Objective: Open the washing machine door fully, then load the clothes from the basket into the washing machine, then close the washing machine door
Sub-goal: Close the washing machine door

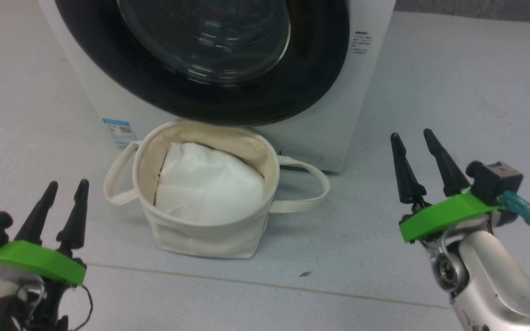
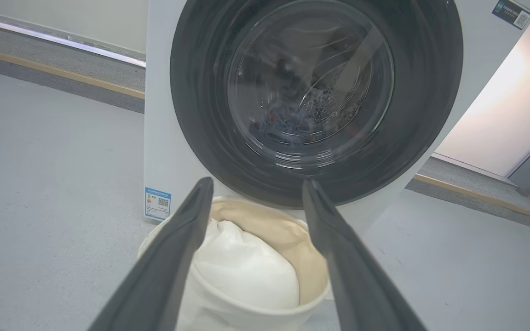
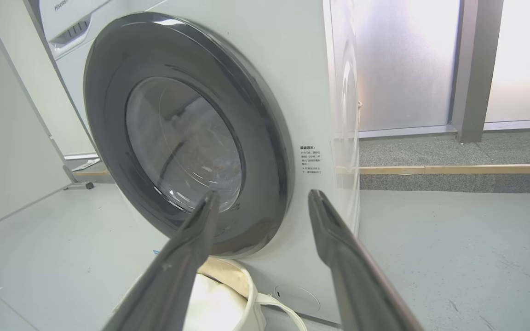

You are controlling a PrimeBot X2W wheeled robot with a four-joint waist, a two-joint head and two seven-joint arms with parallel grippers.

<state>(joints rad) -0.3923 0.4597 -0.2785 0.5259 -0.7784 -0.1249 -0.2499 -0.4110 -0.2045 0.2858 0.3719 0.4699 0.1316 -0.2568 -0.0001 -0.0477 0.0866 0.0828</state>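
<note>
The white washing machine (image 1: 334, 133) stands ahead with its round washing machine door (image 1: 177, 92) shut, a black ring around clear glass. Through the glass in the left wrist view something dark blue lies in the drum (image 2: 292, 124), too blurred to name. The cream basket (image 1: 200, 230) sits on the floor right before the machine, and I see a white piece of clothing in it. My left gripper (image 1: 67, 186) is open at the lower left, apart from the basket. My right gripper (image 1: 414, 135) is open at the right, level with the machine's front corner, holding nothing.
The basket's loop handles (image 1: 308, 184) lie out to both sides on the grey floor. A blue label sticker (image 1: 118, 131) marks the machine's lower left front. Behind the machine runs a raised kerb (image 3: 453, 177) below frosted panels.
</note>
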